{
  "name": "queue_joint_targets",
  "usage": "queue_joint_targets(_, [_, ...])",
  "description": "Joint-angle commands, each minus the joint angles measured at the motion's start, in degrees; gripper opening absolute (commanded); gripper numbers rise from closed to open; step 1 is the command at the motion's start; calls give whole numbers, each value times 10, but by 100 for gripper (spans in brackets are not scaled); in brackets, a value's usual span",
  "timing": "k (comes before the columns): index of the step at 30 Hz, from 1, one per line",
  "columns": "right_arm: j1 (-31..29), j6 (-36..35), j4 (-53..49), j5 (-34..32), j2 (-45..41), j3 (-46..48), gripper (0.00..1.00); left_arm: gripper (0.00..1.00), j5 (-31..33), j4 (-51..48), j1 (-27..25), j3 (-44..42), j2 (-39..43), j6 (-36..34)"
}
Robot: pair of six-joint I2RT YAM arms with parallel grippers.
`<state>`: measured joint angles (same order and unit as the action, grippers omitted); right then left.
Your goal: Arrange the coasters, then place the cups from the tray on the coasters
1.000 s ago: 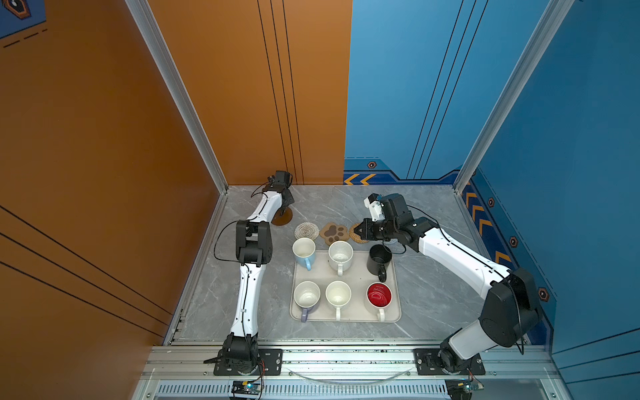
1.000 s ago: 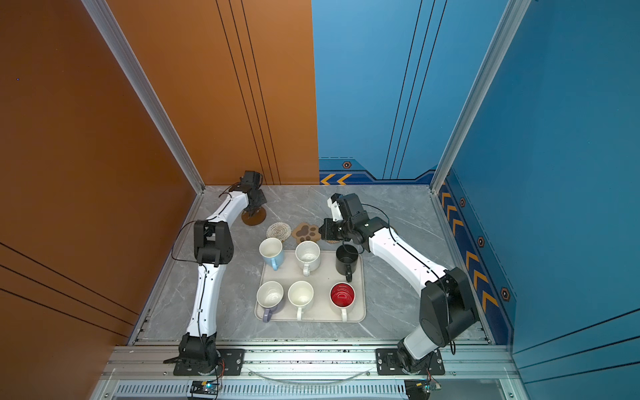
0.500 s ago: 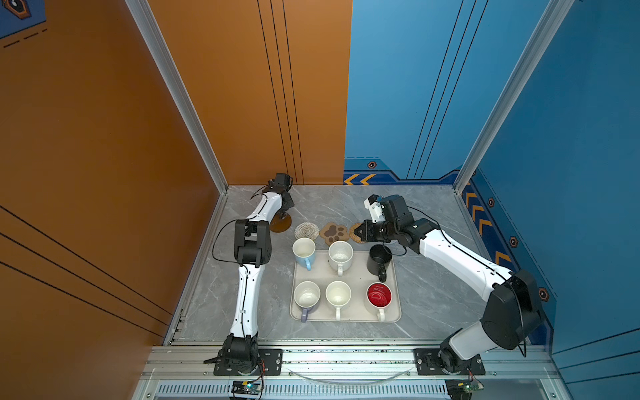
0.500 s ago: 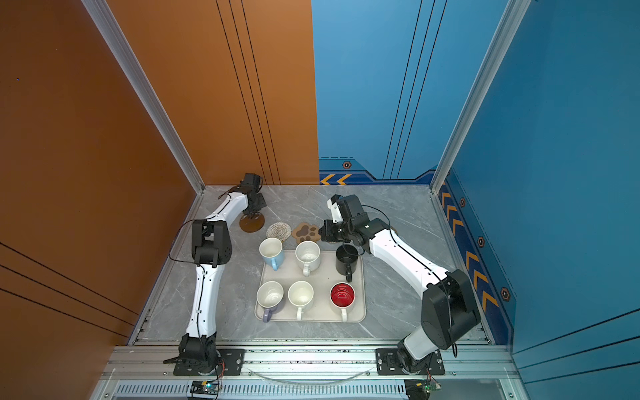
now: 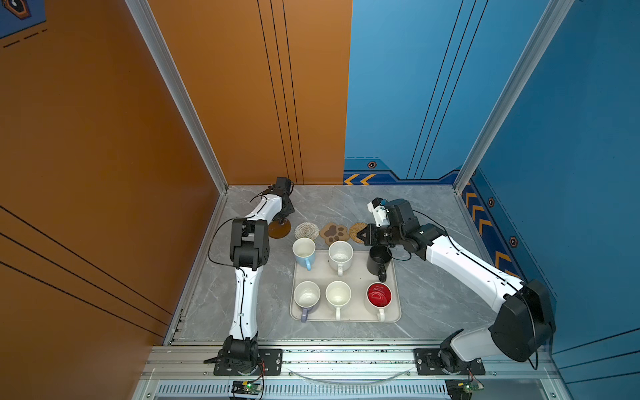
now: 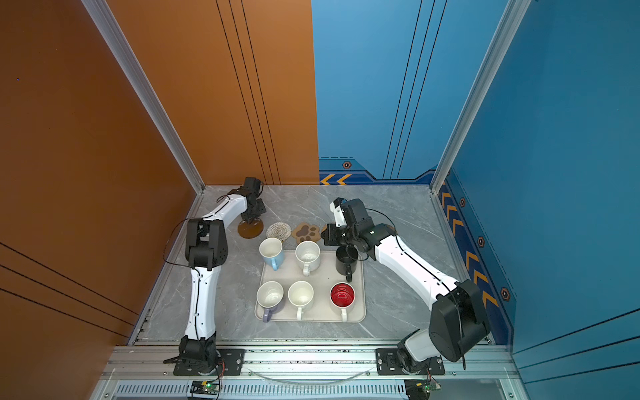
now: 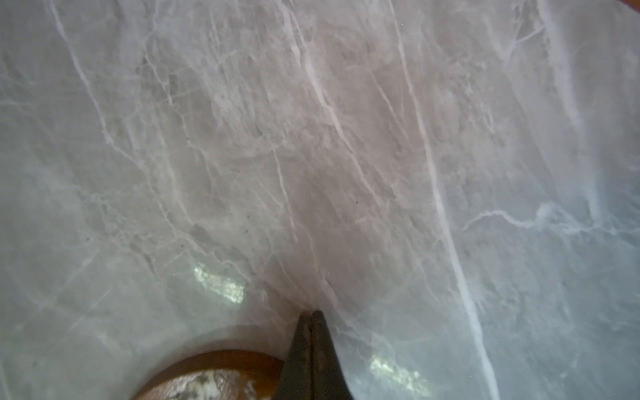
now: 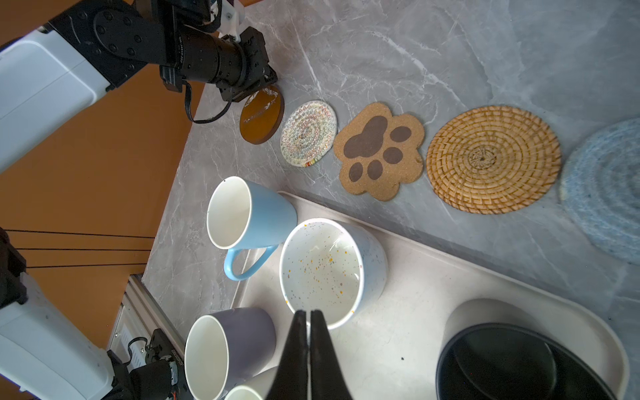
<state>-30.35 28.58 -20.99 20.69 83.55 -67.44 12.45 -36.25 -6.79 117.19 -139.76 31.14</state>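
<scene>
Coasters lie in a row behind the tray [image 5: 346,313]: a brown disc [image 5: 279,229], a white woven one [image 5: 306,230], a paw-shaped one [image 5: 334,233], a tan rattan one [image 5: 356,229] and a grey-blue woven one [image 8: 606,187]. My left gripper [image 5: 284,221] is shut, its tips down at the brown disc's [image 7: 221,360] far edge. My right gripper [image 5: 360,236] is shut and empty, hovering over the rattan coaster's near side. The cups stand upright: light blue [image 5: 304,252] at the tray's far left corner, speckled white [image 5: 340,255], black [image 5: 379,259], lilac [image 5: 306,298], white [image 5: 338,297] and red inside [image 5: 379,298].
The grey marble table [image 5: 433,304] is closed in by an orange wall [image 5: 104,173] on the left and blue walls [image 5: 571,173] at the back and right. The black cup sits right under my right wrist. An aluminium rail [image 5: 346,356] runs along the front.
The brown disc has slid a little toward the front with my left gripper's tips at its edge. My right arm has barely moved.
</scene>
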Motion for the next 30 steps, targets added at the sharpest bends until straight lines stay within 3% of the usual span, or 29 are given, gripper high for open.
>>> queue_joint_targets(1, [-3, 4, 1, -11, -20, 13, 2, 0, 0, -41, -10, -28, 19, 6])
queue_joint_targets(10, [-4, 6, 3, -16, -48, 33, 2, 0, -9, -40, -19, -52, 49, 11])
queue_joint_targets(16, [-4, 7, 1, -20, -63, 38, 3, 0, 5, -11, -21, -99, 121, 18])
queue_joint_targets(23, [-4, 5, 0, -23, -76, 42, 4, 0, 40, 28, -9, -205, 247, 19])
queue_joint_targets(30, [-3, 5, 7, -11, -68, 39, 4, 0, 123, 27, 8, -294, 306, 67])
